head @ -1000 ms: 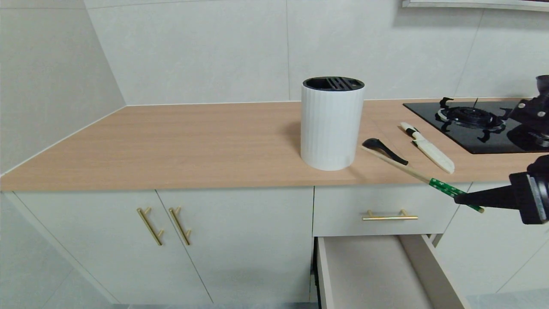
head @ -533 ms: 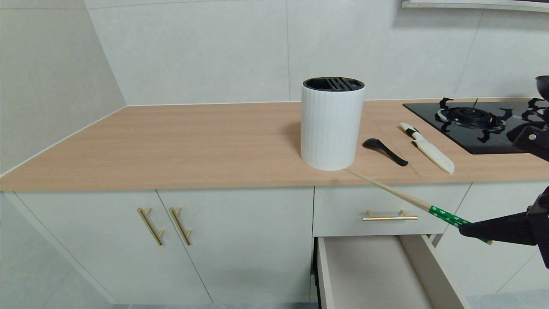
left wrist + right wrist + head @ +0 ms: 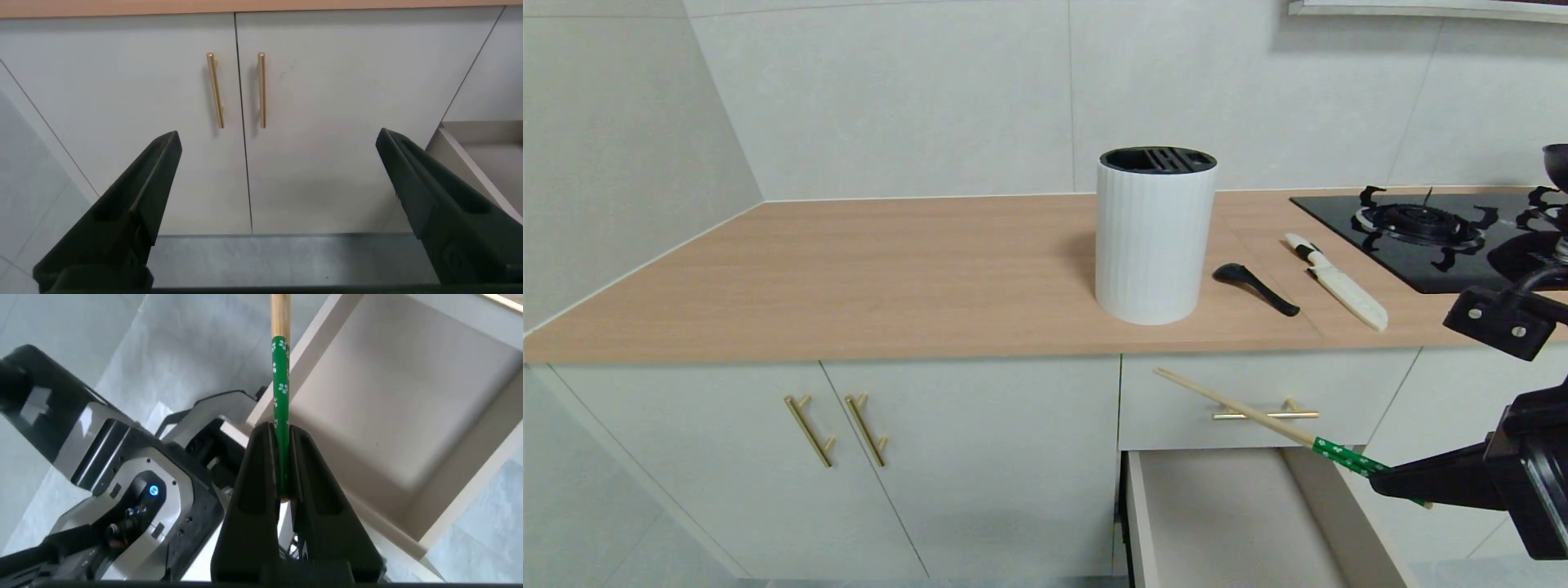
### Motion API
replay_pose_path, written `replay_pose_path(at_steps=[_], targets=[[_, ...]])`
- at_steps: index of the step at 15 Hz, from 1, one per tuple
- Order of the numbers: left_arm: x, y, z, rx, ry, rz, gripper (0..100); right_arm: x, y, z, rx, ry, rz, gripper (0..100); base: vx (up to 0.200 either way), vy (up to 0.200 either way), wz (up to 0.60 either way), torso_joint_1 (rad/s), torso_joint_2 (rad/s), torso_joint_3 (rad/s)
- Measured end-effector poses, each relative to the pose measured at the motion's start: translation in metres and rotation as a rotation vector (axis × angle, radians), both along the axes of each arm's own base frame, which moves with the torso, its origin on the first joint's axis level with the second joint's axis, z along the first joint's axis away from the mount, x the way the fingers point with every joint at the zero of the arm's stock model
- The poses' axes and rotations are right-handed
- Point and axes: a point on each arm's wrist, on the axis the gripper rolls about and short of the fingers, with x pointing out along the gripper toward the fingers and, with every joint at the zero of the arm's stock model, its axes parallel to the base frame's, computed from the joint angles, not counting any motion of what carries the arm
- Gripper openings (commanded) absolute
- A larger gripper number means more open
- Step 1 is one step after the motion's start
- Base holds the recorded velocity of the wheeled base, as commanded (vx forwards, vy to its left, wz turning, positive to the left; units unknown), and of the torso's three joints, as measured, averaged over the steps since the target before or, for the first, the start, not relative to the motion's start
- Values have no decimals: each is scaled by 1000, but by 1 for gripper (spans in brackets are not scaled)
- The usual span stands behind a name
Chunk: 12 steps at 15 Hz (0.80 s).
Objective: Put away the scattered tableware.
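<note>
1. Chopsticks (image 3: 1241, 410), wooden with a green patterned end: pinched at that end by the right hand (image 3: 1379, 483) and held slanted in front of the drawer fronts, above the open drawer (image 3: 1217, 523).
2. Left hand (image 3: 278, 143): fingers spread wide, facing cupboard doors (image 3: 327, 147) with brass handles.
3. Worktop (image 3: 890, 278), wood-grain: carries a white ribbed utensil holder (image 3: 1152, 245) with a black spoon (image 3: 1254, 288) just beside it. A white-bladed knife (image 3: 1337, 282) lies near the spoon, and a gas hob (image 3: 1421, 233) is set in at the right end.
4. Room: pale tiled walls (image 3: 890, 98).
</note>
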Motion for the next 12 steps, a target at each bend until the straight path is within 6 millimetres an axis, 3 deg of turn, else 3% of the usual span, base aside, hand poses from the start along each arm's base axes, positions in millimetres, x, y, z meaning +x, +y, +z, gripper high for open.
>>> replay_pose_path(at_steps=[12], targets=[[0, 0, 0, 0, 0, 0, 100, 5, 3, -6, -27, 14, 19, 0, 0, 0, 0, -148, 428, 278]])
